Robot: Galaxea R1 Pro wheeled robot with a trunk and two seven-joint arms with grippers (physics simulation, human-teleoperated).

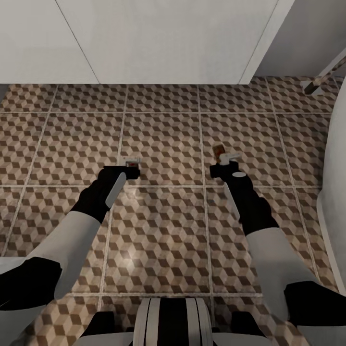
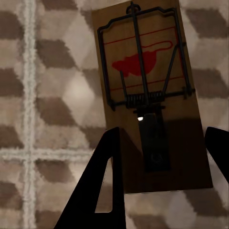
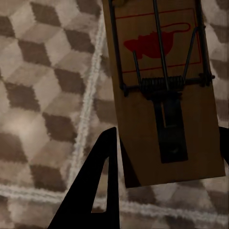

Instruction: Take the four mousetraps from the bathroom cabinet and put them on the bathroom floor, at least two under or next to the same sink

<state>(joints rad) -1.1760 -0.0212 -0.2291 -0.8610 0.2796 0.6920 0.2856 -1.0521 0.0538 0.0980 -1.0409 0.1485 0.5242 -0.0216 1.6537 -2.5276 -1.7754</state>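
I hold two mousetraps low over the bathroom floor [image 1: 163,226], which has brown and beige cube-pattern tiles. My left gripper [image 1: 130,169] is shut on one mousetrap [image 1: 132,162]. In the left wrist view that mousetrap [image 2: 148,86] is a tan board with dark wire and a red mouse mark, gripped at its near end between the fingers [image 2: 107,181]. My right gripper [image 1: 223,161] is shut on a tilted second mousetrap [image 1: 219,150]. The right wrist view has a shadow falling on this mousetrap's board. The sink's basin is out of view.
A white flat-fronted unit [image 1: 144,43] runs along the far edge of the floor. A white curved body [image 1: 336,192] rises at the right edge. A pale slanted bar [image 1: 321,79] lies at the far right. Open tiles stretch between and ahead of both arms.
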